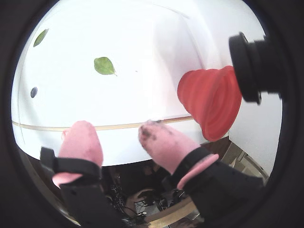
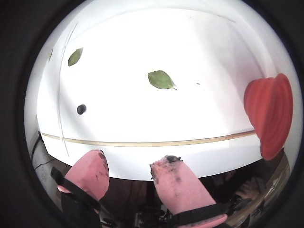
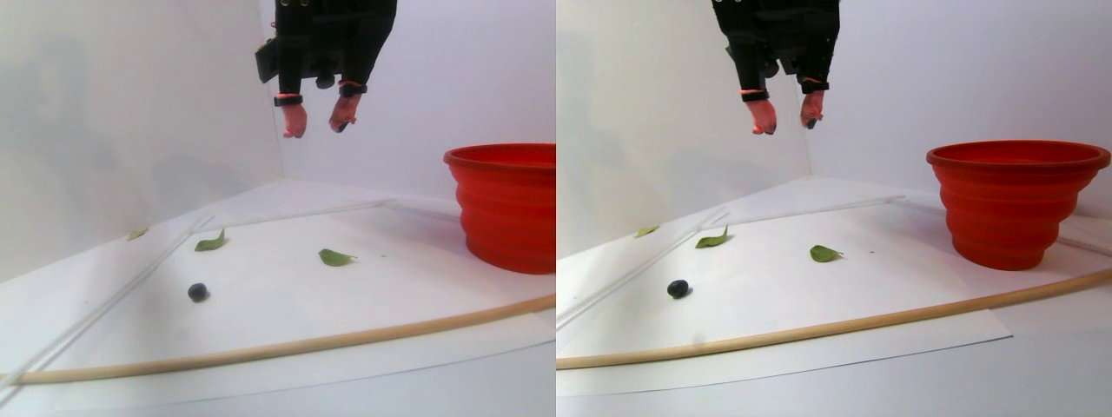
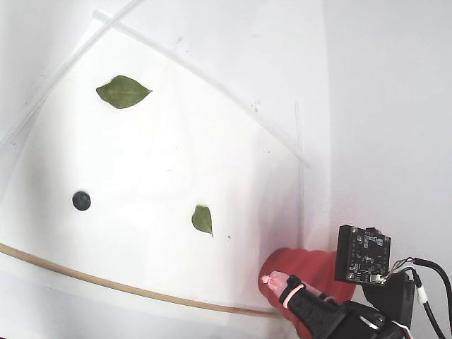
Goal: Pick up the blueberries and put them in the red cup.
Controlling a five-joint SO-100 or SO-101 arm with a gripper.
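Blueberry lay alone on paper well below and left of my gripper in the stereo pair view; my jaws hung apart, empty, high up beside the red cup.

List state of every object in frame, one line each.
Small dark round blueberry: loose on the white sheet, untouched.
Red ribbed soft cup: upright, inside not visible.
Pink-tipped hand: open, empty, raised well above the sheet.
Green leaf: flat on sheet.
Larger green leaf: flat on sheet.
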